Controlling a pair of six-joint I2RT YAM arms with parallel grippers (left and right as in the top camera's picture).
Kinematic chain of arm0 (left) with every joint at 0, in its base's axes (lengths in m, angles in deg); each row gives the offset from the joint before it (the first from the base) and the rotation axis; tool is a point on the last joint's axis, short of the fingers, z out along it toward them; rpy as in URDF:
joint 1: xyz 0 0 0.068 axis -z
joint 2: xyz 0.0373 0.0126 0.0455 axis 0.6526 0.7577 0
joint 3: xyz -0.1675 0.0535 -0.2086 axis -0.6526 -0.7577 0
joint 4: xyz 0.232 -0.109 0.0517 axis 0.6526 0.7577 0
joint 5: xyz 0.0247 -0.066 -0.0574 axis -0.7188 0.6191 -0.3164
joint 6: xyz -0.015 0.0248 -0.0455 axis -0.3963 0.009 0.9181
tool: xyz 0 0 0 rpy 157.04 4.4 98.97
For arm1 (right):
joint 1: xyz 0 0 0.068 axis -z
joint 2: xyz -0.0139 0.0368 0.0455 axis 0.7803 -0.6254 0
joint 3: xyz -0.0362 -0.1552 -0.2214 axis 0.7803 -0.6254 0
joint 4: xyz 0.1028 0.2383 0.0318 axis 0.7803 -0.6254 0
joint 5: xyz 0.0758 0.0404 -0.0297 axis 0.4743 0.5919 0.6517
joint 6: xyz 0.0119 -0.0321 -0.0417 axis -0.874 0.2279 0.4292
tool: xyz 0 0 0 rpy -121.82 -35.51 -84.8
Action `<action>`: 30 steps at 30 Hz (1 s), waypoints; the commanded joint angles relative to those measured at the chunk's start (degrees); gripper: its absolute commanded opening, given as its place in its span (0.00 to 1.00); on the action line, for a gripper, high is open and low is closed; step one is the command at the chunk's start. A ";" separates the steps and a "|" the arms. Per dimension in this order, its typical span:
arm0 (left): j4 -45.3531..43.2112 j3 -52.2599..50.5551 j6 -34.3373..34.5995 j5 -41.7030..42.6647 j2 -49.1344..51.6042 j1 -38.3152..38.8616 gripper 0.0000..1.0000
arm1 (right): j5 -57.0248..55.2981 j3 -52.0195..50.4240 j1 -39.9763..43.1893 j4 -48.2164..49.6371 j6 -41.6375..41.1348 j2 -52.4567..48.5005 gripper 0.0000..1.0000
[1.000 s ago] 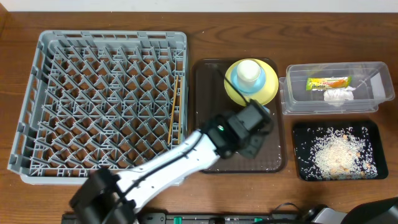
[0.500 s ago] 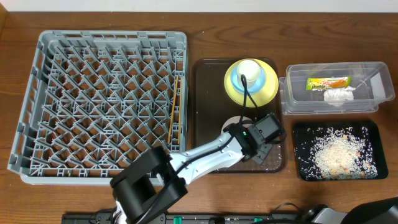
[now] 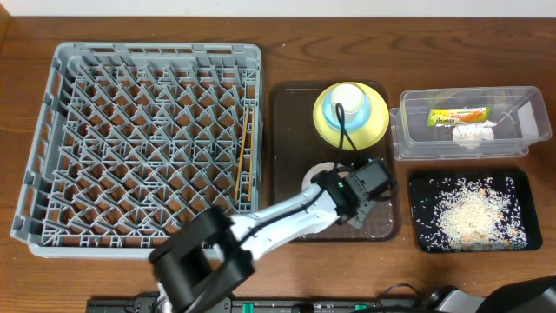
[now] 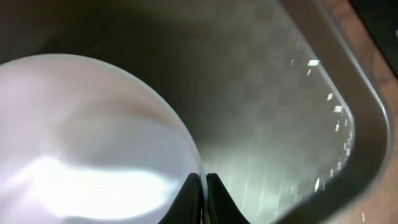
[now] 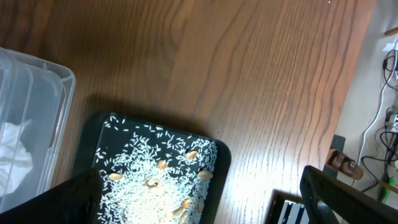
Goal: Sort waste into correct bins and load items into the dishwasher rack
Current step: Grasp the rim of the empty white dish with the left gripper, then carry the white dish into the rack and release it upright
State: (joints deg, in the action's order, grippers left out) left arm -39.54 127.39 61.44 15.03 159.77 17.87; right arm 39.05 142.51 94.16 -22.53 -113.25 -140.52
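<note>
Two left fingers (image 4: 219, 198) pinch the white bowl (image 4: 87, 143) on the brown tray (image 4: 273, 93), right fingers (image 5: 56, 199) gape empty, and orange print on the snack wrapper (image 3: 460, 115) is illegible.

The brown wooden surface (image 3: 130, 22) showed a clear grain under a soft sheen. Left of the dark brown plastic serving tray (image 3: 291, 113), the large grey plastic rack (image 3: 156, 50) looked matt and moulded. The tray itself was smooth and glossy, catching light beside the round white bowl (image 4: 81, 143), whose glaze shone. Right of the tray, the clear rectangular plastic tub (image 3: 460, 92) was see-through and shiny, the crumpled white tissue (image 3: 473, 134) looked soft and papery, and the shallow black rectangular tray (image 3: 420, 187) looked matt.
</note>
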 commanded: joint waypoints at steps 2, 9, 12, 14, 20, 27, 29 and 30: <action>2.91 2.99 0.57 2.58 -8.68 -5.60 0.06 | -0.59 -0.04 0.28 -0.04 -1.20 0.37 0.99; -1.70 4.44 2.16 38.88 -20.17 -29.05 0.06 | -0.61 -0.04 0.28 -0.04 -1.20 0.37 0.99; -9.84 4.44 6.56 59.14 -19.45 -41.33 0.06 | -0.61 -0.04 0.28 -0.04 -1.20 0.37 0.99; -16.87 4.44 11.17 68.17 -17.35 -48.39 0.06 | -0.59 -0.04 0.28 -0.07 -1.20 0.37 0.99; -48.06 4.44 36.76 80.02 -5.22 -60.19 0.07 | -0.59 -0.04 0.28 -0.04 -1.20 0.37 0.99; -80.04 4.48 62.14 81.00 10.99 -64.76 0.08 | -0.61 -0.04 0.28 -0.07 -1.20 0.37 0.99; -80.43 4.48 62.55 80.98 13.92 -65.05 0.08 | -0.61 -0.04 0.28 -0.04 -1.20 0.37 0.99; -80.46 4.48 62.55 80.98 15.28 -65.05 0.08 | -0.59 -0.04 0.28 -0.04 -1.20 0.37 0.99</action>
State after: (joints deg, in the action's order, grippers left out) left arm -119.06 131.69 116.04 93.22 172.60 -46.94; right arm 39.05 142.49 94.19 -22.50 -113.42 -140.52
